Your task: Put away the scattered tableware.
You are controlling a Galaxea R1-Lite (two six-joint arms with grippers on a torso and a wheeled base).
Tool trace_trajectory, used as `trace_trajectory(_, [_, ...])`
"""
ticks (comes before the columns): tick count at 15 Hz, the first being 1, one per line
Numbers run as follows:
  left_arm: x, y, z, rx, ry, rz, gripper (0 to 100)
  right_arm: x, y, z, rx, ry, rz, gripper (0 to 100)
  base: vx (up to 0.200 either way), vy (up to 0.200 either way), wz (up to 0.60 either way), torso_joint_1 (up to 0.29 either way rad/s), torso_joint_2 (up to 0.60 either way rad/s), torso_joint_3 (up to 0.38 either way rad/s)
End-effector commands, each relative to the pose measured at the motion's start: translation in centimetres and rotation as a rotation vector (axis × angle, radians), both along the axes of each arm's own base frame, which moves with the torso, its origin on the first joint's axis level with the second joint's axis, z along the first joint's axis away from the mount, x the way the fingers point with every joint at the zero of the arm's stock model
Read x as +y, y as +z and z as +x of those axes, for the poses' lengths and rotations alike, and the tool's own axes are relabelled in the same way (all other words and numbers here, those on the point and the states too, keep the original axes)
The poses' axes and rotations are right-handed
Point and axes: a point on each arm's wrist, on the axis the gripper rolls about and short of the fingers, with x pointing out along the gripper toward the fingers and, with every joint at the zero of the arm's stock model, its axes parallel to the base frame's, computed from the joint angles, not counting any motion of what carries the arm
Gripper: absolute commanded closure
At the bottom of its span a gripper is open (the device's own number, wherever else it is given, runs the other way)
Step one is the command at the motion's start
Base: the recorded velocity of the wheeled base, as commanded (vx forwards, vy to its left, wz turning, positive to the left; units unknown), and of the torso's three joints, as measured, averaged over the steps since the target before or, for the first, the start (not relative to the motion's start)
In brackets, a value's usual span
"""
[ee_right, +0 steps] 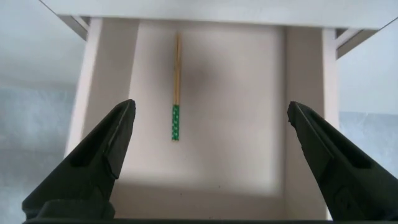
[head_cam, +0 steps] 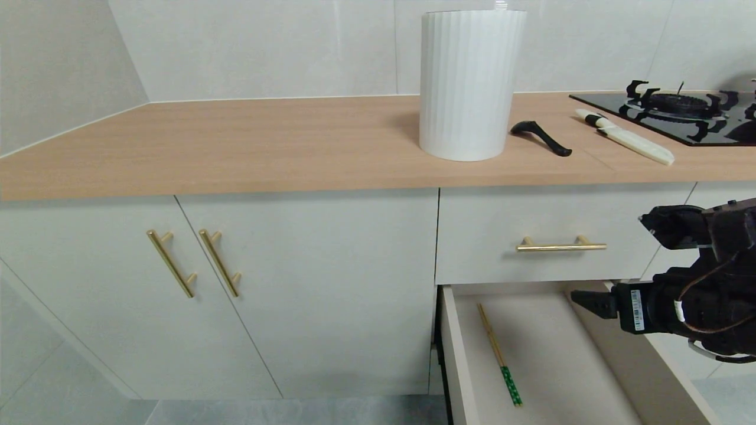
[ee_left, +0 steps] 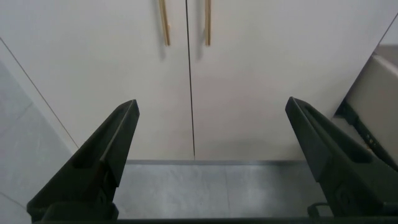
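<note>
A pair of wooden chopsticks (head_cam: 499, 356) with green ends lies inside the open lower drawer (head_cam: 453, 348). On the wooden counter (head_cam: 236, 141), a black spoon (head_cam: 540, 137) and a white-bladed knife (head_cam: 626, 137) lie to the right of a tall white ribbed canister (head_cam: 468, 82). My right gripper (head_cam: 608, 258) hovers above the drawer's right side, open and holding nothing. In the right wrist view the chopsticks (ee_right: 176, 87) lie on the drawer floor beyond this open gripper (ee_right: 211, 104). My left gripper (ee_left: 211, 102) is open and empty, low in front of the cupboard doors (ee_left: 261, 81).
A black gas hob (head_cam: 679, 115) occupies the counter's far right. The shut upper drawer has a gold handle (head_cam: 561, 246) just above the open one. Two gold handles (head_cam: 195, 262) mark the double cupboard doors on the left. Grey floor (ee_left: 205, 186) lies below.
</note>
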Motion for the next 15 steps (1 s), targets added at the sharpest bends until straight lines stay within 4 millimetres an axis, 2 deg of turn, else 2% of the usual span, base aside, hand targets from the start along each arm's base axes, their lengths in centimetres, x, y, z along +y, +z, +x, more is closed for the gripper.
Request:
trace_trajectory(1, [0.00, -0.02, 0.01, 0.004, 0.001, 0.000, 0, -0.03, -0.20, -0.10, 0.007, 0.002, -0.004, 0, 0.000, 0.000, 0.00, 0.076, -0.11, -0.290])
trace_trajectory(11, [0.00, -0.02, 0.01, 0.004, 0.002, 0.000, 0, -0.03, -0.33, -0.11, 0.009, 0.011, -0.017, 0, 0.000, 0.000, 0.00, 0.145, -0.48, -0.308])
trace_trajectory(15, [0.00, -0.02, 0.01, 0.004, 0.001, 0.000, 0, 0.08, -0.67, 0.22, 0.014, 0.026, -0.078, 0, 0.000, 0.000, 0.00, 0.193, -0.48, -0.289])
